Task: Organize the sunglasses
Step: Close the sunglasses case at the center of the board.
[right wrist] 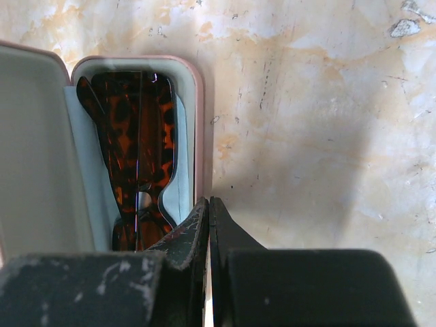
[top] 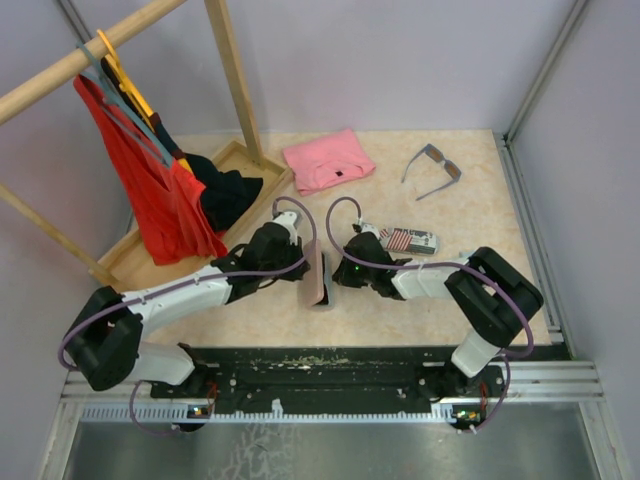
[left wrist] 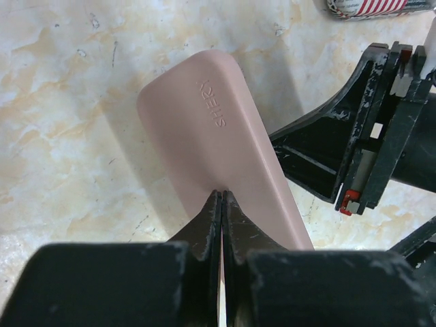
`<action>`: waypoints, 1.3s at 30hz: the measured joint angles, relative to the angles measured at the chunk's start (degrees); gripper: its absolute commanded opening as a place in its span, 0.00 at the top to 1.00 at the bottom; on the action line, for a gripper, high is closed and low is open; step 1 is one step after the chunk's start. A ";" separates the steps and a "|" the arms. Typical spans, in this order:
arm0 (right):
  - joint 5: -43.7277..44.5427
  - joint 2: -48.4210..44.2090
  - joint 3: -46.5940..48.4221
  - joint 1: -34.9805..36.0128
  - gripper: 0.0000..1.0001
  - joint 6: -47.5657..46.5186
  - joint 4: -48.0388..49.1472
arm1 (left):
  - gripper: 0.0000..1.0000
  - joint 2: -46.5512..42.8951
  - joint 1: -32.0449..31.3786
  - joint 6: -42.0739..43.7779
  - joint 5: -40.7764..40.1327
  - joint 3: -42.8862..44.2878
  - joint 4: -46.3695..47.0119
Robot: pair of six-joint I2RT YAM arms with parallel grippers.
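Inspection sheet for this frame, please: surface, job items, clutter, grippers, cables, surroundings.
Surface: beige marbled table, scuffed.
Job's things: brown sunglasses inside the open pink case; grey-blue sunglasses loose at the back right.
Clutter: flag-patterned case, pink folded cloth.
Grippers: left gripper shut on the case's lid; right gripper shut at its rim, grip unclear.
Cables: purple cables looped above both wrists.
Surroundings: wooden clothes rack, red garment, black garment in a wooden tray, grey walls.
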 measured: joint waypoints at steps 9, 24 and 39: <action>-0.22 0.00 0.00 -0.02 1.00 0.04 0.00 | 0.99 0.68 0.00 -0.35 0.85 0.11 1.84; -0.68 0.00 0.00 0.00 1.00 0.09 -0.02 | 0.72 -1.29 0.00 -1.66 -3.13 -1.51 -0.98; -1.40 0.00 0.00 0.35 1.00 0.09 -0.02 | 0.49 -15.19 -0.24 -5.22 -6.58 -4.42 -5.77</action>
